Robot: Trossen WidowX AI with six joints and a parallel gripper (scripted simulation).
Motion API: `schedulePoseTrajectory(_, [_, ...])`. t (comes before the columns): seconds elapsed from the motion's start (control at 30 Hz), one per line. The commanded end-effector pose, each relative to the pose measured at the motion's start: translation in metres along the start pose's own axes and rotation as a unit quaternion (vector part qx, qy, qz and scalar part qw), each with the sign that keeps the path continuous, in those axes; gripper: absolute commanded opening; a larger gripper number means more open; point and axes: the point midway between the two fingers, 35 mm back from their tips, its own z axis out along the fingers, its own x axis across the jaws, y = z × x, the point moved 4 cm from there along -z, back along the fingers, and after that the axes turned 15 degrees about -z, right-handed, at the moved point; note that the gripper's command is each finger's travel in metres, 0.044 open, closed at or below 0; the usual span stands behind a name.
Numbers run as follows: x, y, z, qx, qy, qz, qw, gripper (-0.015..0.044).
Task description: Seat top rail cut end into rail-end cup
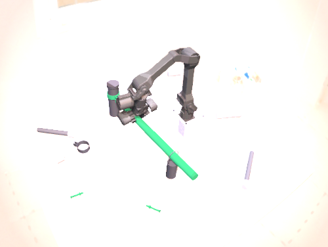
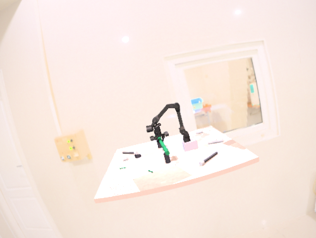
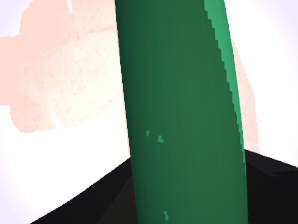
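Observation:
The green top rail (image 1: 157, 139) (image 2: 164, 147) (image 3: 180, 100) slopes from the gripper through the loop cap on the short dark post (image 1: 171, 170) (image 2: 167, 159). Its near end sticks out beyond the loop. My gripper (image 1: 136, 117) (image 2: 158, 138) is shut on the rail near its far end, beside the big post (image 1: 113, 108). In the wrist view the rail runs between the dark fingers. The green brace band (image 1: 113, 96) sits high on the big post, below the post cap (image 1: 113, 84). The gripper hides the rail-end cup and the cut end, so their fit cannot be told.
A dark bar (image 1: 52, 131) and a dark ring clamp (image 1: 83, 147) lie at the left. Two small green pieces (image 1: 77, 195) (image 1: 153, 208) lie at the front. A dark-handled tool (image 1: 249, 165) (image 2: 210, 157) lies at the right. The arm's base (image 1: 186, 115) stands behind the rail.

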Motion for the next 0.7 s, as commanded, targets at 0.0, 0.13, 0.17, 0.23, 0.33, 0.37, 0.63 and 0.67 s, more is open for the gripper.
schedulePoseTrajectory(0.0, [0.0004,0.0044,-0.003,-0.007,0.0,0.0,1.0,0.0])
schedulePoseTrajectory(0.13, [0.0005,0.0049,-0.0035,-0.007,0.0,0.0,1.0,0.0])
schedulePoseTrajectory(0.17, [0.0006,0.005,-0.0036,-0.007,0.0,0.0,1.0,0.0])
schedulePoseTrajectory(0.23, [0.0006,0.0052,-0.0039,-0.007,0.0,0.0,1.0,0.0])
schedulePoseTrajectory(0.33, [0.0008,0.0054,-0.0043,-0.007,0.0,0.0,1.0,0.0])
schedulePoseTrajectory(0.37, [0.0009,0.0054,-0.0044,-0.007,0.0,0.0,1.0,0.0])
schedulePoseTrajectory(0.63, [-0.0001,0.0015,-0.0014,0.0,-0.001,-0.001,1.0,0.0])
schedulePoseTrajectory(0.67, [-0.0001,0.0015,-0.0014,0.0,-0.001,-0.001,1.0,0.0])
